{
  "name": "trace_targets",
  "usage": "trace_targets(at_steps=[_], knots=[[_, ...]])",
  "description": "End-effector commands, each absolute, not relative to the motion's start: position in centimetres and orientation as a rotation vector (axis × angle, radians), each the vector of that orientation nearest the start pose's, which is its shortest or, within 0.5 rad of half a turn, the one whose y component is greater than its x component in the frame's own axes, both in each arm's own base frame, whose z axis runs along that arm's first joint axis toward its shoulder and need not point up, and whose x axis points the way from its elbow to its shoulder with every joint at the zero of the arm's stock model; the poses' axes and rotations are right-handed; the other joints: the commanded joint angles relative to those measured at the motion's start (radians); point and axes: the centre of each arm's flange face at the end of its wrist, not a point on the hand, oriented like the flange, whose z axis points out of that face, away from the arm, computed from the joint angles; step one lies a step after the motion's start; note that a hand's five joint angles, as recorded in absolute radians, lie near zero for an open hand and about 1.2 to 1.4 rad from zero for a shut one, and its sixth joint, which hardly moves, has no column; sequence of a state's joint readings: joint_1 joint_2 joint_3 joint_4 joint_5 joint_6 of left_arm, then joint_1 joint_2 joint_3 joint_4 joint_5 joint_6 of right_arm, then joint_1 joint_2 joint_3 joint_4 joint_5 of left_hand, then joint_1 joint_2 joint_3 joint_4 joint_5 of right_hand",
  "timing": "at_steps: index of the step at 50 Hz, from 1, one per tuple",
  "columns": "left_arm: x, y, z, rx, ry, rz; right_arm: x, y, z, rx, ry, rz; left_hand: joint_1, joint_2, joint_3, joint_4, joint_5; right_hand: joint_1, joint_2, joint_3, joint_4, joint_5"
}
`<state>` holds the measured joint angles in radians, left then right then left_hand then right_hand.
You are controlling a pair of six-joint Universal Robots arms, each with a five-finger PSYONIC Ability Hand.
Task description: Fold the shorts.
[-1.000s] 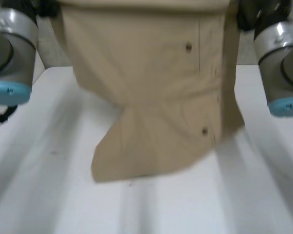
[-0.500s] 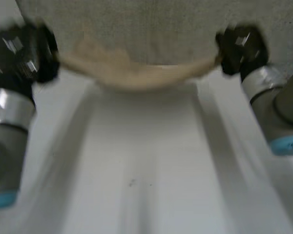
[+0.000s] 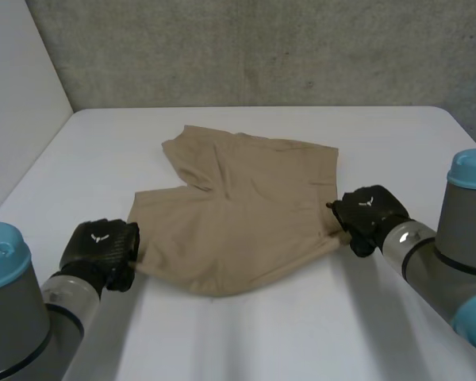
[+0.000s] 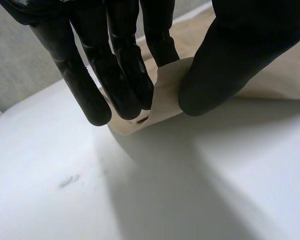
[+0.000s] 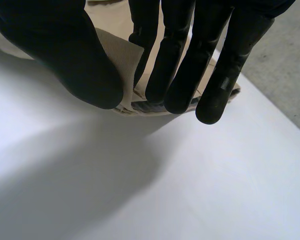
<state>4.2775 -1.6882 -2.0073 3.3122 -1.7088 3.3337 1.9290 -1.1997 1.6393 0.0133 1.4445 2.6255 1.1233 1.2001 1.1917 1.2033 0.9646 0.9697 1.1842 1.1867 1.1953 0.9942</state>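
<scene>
On a white table (image 3: 246, 341) backed by a grey concrete wall (image 3: 262, 48), a pair of tan shorts (image 3: 238, 214) lies spread across the middle, the two legs pointing to the left and the nearer edge bowing toward the camera between the robot's two hands. The cloth is mostly flat, with a crease running down from the crotch and the far leg rumpled along its inner side. In the head view the left arm (image 3: 32, 317) and right arm (image 3: 452, 262) reach in from the near corners (grey joints, light-blue caps), the left hand (image 3: 103, 250) set at the near left corner of the shorts and the right hand (image 3: 369, 218) at the near right corner, but only the backs of the hands show from there. The wrist views supply the grip: the left hand (image 4: 115, 60) pinches a ribbed corner of the shorts (image 4: 165, 87) between thumb and nearly straight fingers just above the table (image 4: 190, 190), and the right hand (image 5: 65, 50) does likewise, thumb against straight fingers with the cloth (image 5: 122, 52) between them. Both palms are cut off in these views, and a small dark patch on the fabric beneath each set of fingertips is too indistinct to identify.
</scene>
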Motion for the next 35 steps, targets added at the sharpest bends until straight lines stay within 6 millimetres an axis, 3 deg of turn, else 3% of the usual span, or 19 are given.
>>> trace_targets(at_steps=[1, 5, 10, 16, 17, 20, 21, 23, 29, 35], knots=[[-20.7, -16.0, 17.2, 0.811, 2.586, -1.554, 23.7, -22.4, 17.5, -1.435, 2.387, -1.49, 0.273, 0.196, 0.205, 0.193, 0.257, 0.427, 0.212, 0.21, 0.201, 0.228], [-20.4, -13.4, 17.5, 0.91, 2.644, -1.401, 22.6, -20.2, 17.1, -1.621, 2.427, -1.276, 0.273, 0.196, 0.205, 0.193, 0.257, 0.427, 0.212, 0.21, 0.201, 0.228], [-20.0, -10.1, 17.4, 1.039, 2.7, -1.234, 20.5, -18.5, 16.9, -1.734, 2.48, -1.062, 0.273, 0.196, 0.205, 0.193, 0.257, 0.427, 0.212, 0.21, 0.201, 0.228], [-20.1, -9.4, 17.7, 1.079, 2.703, -1.253, 19.8, -18.3, 16.5, -1.753, 2.492, -1.017, 0.273, 0.196, 0.205, 0.193, 0.257, 0.427, 0.212, 0.21, 0.201, 0.228], [-20.3, -9.5, 17.9, 1.088, 2.694, -1.266, 19.8, -18.4, 16.5, -1.751, 2.493, -1.024, 0.215, 0.138, 0.147, 0.135, 0.199, 0.427, 0.212, 0.21, 0.201, 0.228], [-20.5, -10.0, 18.3, 1.116, 2.657, -1.301, 19.9, -18.9, 16.6, -1.746, 2.477, -1.075, -0.353, -0.43, -0.421, -0.433, -0.369, 0.427, 0.212, 0.21, 0.201, 0.228], [-21.0, -10.7, 19.1, 1.149, 2.6, -1.359, 20.0, -19.1, 16.6, -1.746, 2.475, -1.091, -0.747, -0.824, -0.816, -0.827, -0.763, 0.427, 0.212, 0.21, 0.201, 0.228], [-21.5, -11.8, 20.0, 1.183, 2.519, -1.436, 20.1, -19.4, 16.6, -1.746, 2.467, -1.127, -0.921, -0.998, -0.989, -1.001, -0.937, 0.427, 0.212, 0.21, 0.201, 0.228], [-24.3, -16.8, 23.0, 1.206, 2.192, -1.792, 20.4, -20.0, 16.7, -1.731, 2.447, -1.225, -0.936, -1.013, -1.005, -1.016, -0.952, 0.427, 0.212, 0.21, 0.201, 0.228], [-28.4, -22.3, 22.7, 1.216, 1.998, -2.093, 20.6, -20.2, 16.4, -1.729, 2.43, -1.272, -0.889, -0.966, -0.958, -0.969, -0.905, 0.427, 0.212, 0.21, 0.201, 0.228]])
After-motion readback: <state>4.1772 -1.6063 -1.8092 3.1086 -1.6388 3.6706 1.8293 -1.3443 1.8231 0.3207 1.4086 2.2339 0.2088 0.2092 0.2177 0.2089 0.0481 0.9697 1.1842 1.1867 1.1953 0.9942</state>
